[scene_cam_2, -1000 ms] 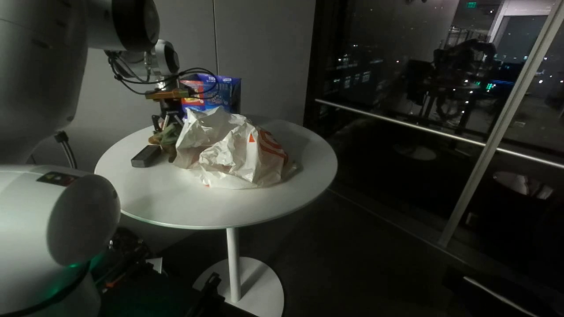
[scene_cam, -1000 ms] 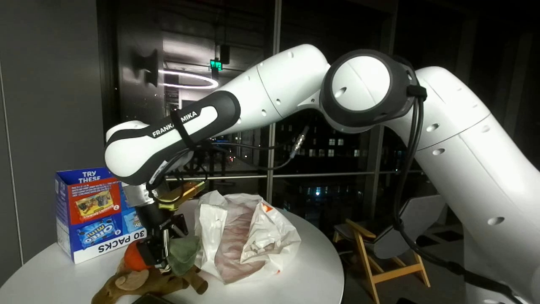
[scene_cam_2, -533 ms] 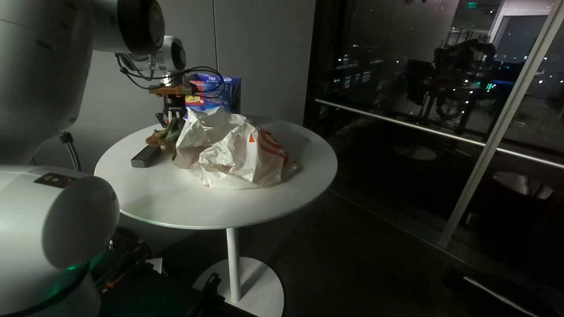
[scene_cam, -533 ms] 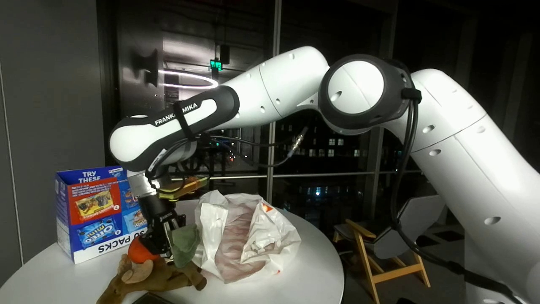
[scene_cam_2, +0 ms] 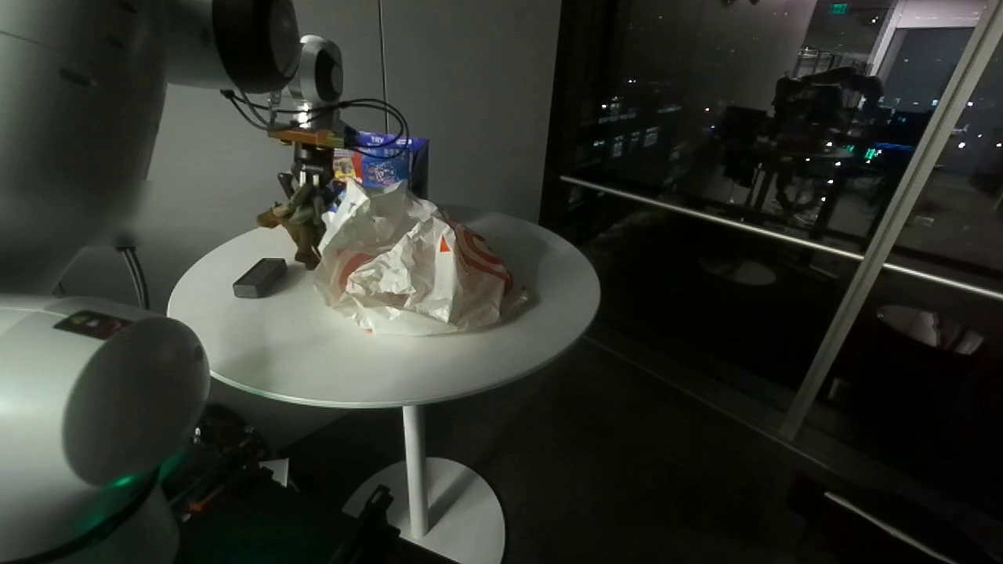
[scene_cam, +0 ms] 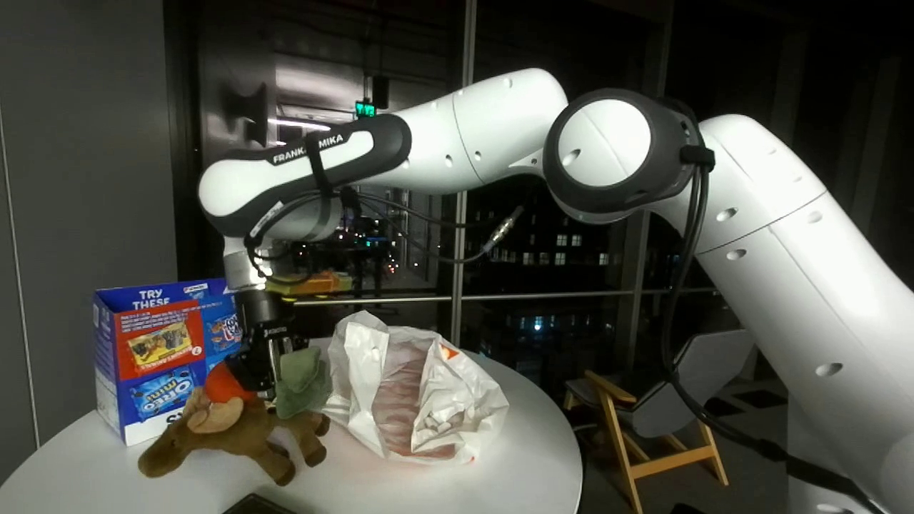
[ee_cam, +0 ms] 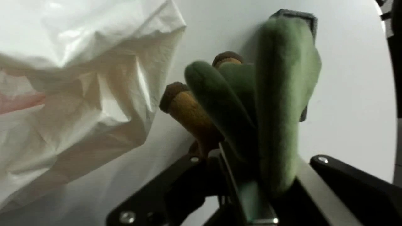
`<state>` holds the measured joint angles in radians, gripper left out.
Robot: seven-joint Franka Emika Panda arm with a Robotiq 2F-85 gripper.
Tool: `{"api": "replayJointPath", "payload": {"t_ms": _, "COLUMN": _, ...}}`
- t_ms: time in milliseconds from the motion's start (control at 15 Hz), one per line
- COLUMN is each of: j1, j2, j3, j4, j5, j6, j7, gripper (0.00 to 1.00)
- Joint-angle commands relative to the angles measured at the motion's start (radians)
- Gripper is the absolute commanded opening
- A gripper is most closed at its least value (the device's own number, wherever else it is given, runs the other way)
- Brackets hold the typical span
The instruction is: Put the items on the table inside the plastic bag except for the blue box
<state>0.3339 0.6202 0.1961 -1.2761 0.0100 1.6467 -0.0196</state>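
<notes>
The plush toy [scene_cam: 239, 435], brown and moose-like, with a rounded orange part [scene_cam: 226, 385] and long green lobes [ee_cam: 279, 103], should handle as light, soft and squashable, hardly slippery and not fragile; its legs will probably flop and swing. Whether the orange and green belong to it or form a separate plush piece, I cannot tell. The best hold is likely the thick bunch over its back, where green meets orange, leaving the legs free below. That is about where the black gripper [ee_cam: 260, 153] has it: the jaws stand narrow, pinched on plush, with green between them and fanning out past the fingertips in the wrist view. In an exterior view the orange sits on one side of the fingers and the green on the bag's side, the brown body beneath them, head toward the left edge of the round white table [scene_cam: 521, 457], which has no corners; whether the lowest hoof clears the top is unclear. The crumpled white plastic bag [scene_cam: 450, 400] gapes just beside the legs, in from the edges; its thin film may fold if a hoof snags it. Outside it, a dark grey block [scene_cam_2: 260, 278] lies near the left edge, and the blue cardboard snack box [scene_cam: 164, 357], meant to stay out, stands by the left edge too.
</notes>
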Motion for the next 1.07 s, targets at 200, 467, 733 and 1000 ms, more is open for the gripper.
{"api": "replayJointPath", "payload": {"t_ms": 200, "j1": -0.103, "j2": -0.203, "j3": 0.022, "j4": -0.012, "j5": 0.205, "j6": -0.023, "j7": 0.009, "gripper": 0.12}}
{"api": "replayJointPath", "payload": {"t_ms": 467, "j1": -0.132, "j2": -0.338, "j3": -0.025, "j4": -0.072, "j5": 0.172, "j6": -0.013, "j7": 0.097, "gripper": 0.12}}
{"api": "replayJointPath", "payload": {"t_ms": 733, "j1": -0.147, "j2": -0.434, "j3": -0.068, "j4": -0.144, "j5": 0.114, "j6": -0.184, "j7": 0.195, "gripper": 0.13}}
{"api": "replayJointPath", "payload": {"t_ms": 1000, "j1": -0.153, "j2": -0.518, "j3": -0.092, "j4": -0.232, "j5": 0.012, "j6": -0.333, "j7": 0.307, "gripper": 0.13}}
